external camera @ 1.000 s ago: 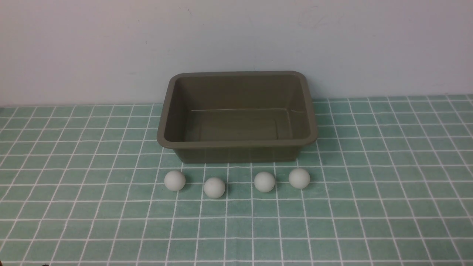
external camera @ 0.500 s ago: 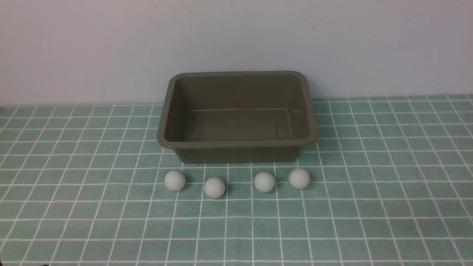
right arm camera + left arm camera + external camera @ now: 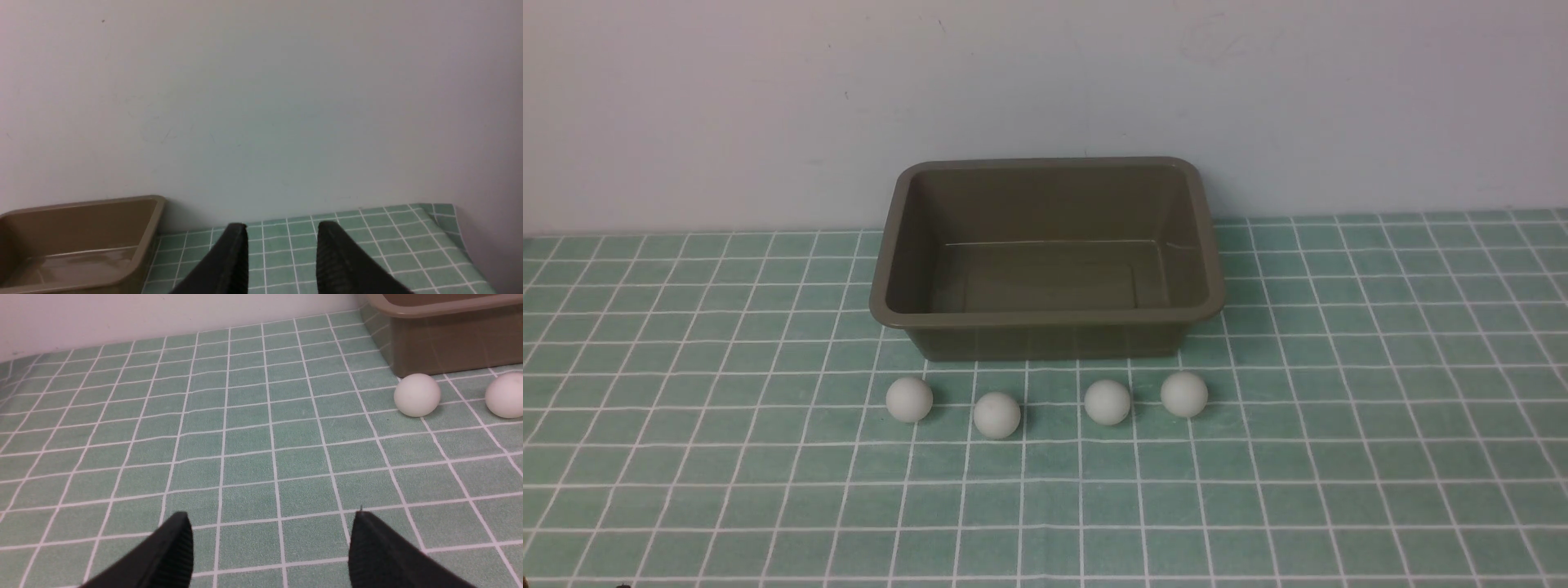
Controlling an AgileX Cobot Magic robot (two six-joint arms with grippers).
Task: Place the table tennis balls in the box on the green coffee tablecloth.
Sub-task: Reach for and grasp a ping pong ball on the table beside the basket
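Teal-green checked cloth (image 3: 1339,408) covers the whole table, with a plain pale wall (image 3: 1045,82) behind it. The box (image 3: 1045,317) sits on the cloth in the middle, toward 12 o'clock and close to the wall, open side up with its bare floor showing. Four balls lie in a loose row on the cloth at the box's 6 o'clock, just beside its near wall, touching neither it nor one another. The left ball (image 3: 909,399) lies toward 7 o'clock and the second ball (image 3: 996,415) a bit nearer the robot than the rest. The third ball (image 3: 1107,402) comes next, and the right ball (image 3: 1184,394) lies toward 5 o'clock.

In the left wrist view the left gripper (image 3: 270,514) hangs low over bare cloth with its two black fingers spread wide. Nothing lies between them and they touch nothing. The left ball and the second ball, with a corner of the box behind them, lie at about its 1 o'clock, well apart from the fingertips.

In the right wrist view the right gripper (image 3: 282,224) points toward the wall. Its jaws stand only a little apart, much narrower than the left's, and grip nothing. The box's right end lies at about its 10 o'clock, well apart, and the cloth's far right corner shows beyond the fingers.
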